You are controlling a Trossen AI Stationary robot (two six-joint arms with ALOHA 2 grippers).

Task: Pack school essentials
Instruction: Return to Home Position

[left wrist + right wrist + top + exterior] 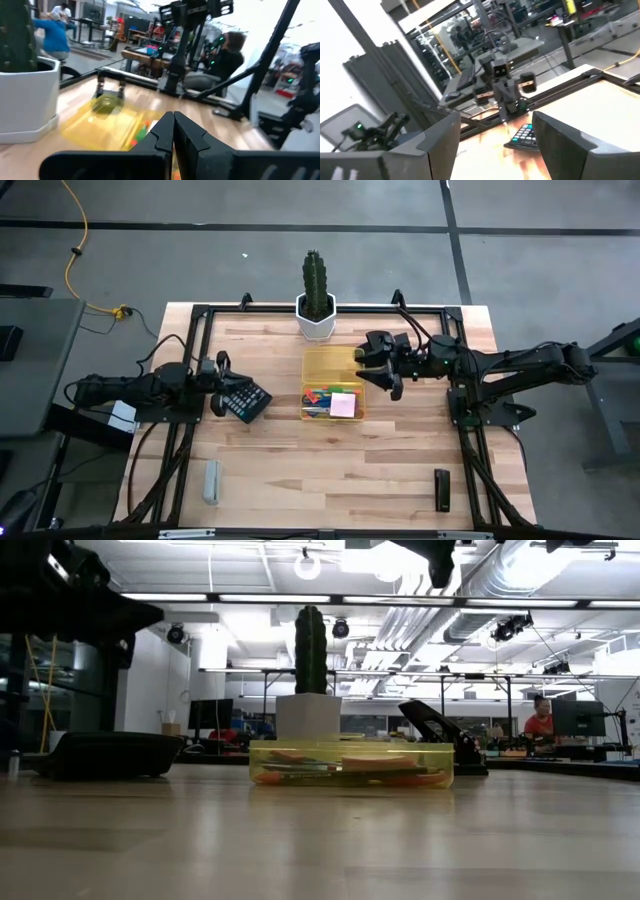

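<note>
My right pincer (pixel 381 369), spread, hangs near the yellow box (pixel 325 360); swinging home low could perhaps clip its rim. Left pincer (pixel 222 373) is pressed together.

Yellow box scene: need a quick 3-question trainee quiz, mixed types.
1. True or false: the cactus stands outside the yellow box.
2. What lies on the table next to the left hand? A) calculator B) mug C) book
3. Fill in: the pink sticky-note pad lies inside the ____.
Key: 1 true; 2 A; 3 yellow box.
</note>
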